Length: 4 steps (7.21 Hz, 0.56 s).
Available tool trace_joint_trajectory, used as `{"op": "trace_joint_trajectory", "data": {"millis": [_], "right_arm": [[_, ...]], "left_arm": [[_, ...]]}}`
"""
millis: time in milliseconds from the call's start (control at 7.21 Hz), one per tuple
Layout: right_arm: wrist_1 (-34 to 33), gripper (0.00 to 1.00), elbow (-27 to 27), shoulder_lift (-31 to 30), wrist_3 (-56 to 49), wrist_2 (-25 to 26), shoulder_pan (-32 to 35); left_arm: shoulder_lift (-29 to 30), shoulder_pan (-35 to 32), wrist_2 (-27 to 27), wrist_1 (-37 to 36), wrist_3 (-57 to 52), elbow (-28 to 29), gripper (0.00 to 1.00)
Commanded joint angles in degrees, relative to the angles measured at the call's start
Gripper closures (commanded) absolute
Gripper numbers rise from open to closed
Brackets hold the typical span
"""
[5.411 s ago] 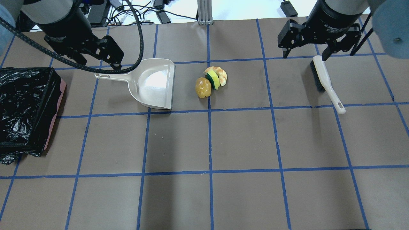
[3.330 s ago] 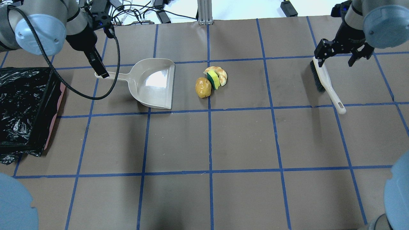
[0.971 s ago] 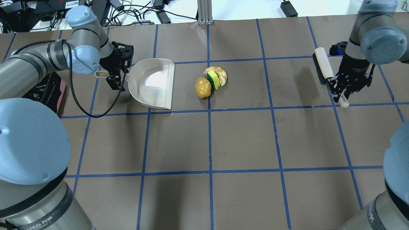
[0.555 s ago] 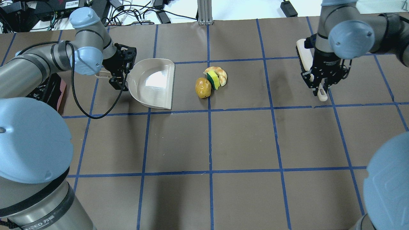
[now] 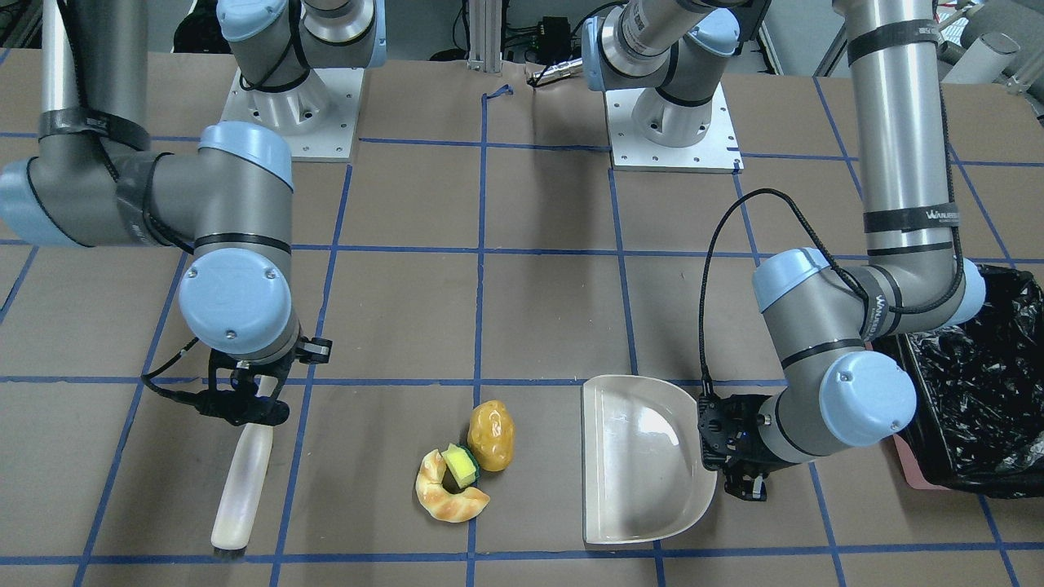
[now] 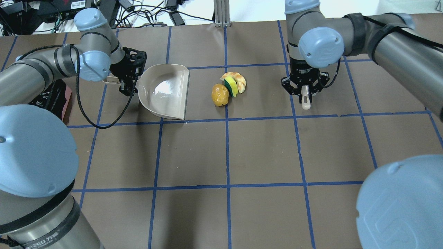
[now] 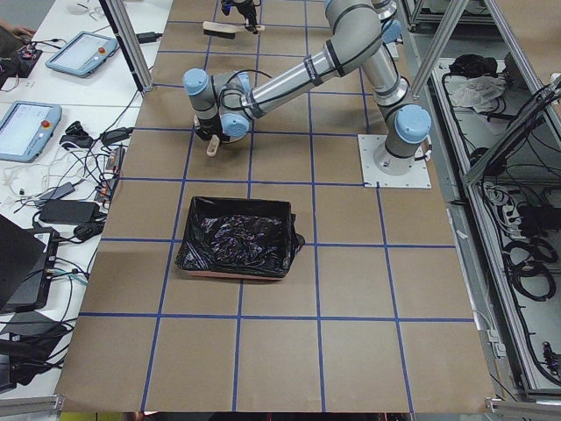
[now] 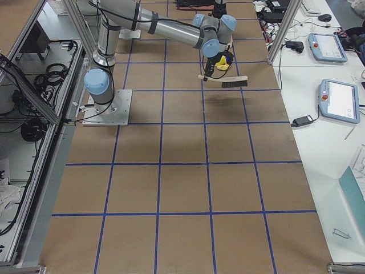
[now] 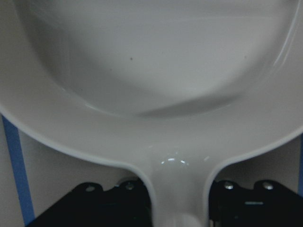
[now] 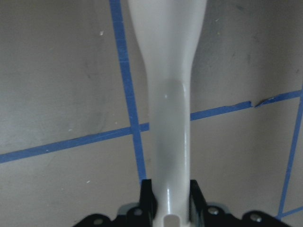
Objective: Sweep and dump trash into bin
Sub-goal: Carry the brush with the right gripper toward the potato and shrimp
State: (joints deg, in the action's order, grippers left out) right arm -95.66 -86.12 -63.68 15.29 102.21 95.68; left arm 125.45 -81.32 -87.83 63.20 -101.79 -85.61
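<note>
Most of the bin (image 6: 55,100) hides behind the left arm (image 6: 38,69).

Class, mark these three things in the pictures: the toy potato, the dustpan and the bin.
toy potato (image 5: 491,436), front-facing view, middle of its lumpy body.
dustpan (image 6: 166,93), overhead view, bare floor of the pan.
bin (image 7: 235,247), left side view, black bag lining its inside.

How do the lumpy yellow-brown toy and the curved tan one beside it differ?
The lumpy yellow-brown toy potato is a rounded, glossy lump; the tan curved toy croissant is a paler, ridged crescent. The potato lies nearer the beige plastic dustpan, the croissant farther. Both lie outside it.
</note>
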Motion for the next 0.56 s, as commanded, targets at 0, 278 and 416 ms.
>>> {"op": "trace_joint_trajectory", "data": {"millis": [0,278,416], "right_arm": [[3.88,0.99,3.92,2.76,6.92,-0.43,3.89],[6.01,1.0,5.96,4.61,10.98,-2.98,6.0],[6.28,1.0,6.75,6.01,10.99,-3.25,8.27]], "left_arm": [[0.05,0.02,0.12,0.0,0.19,0.09,1.0],[0.4,-0.07,0.29,0.35,2.45,0.0,1.0],[0.41,-0.07,0.29,0.35,2.73,0.0,1.0]]}}
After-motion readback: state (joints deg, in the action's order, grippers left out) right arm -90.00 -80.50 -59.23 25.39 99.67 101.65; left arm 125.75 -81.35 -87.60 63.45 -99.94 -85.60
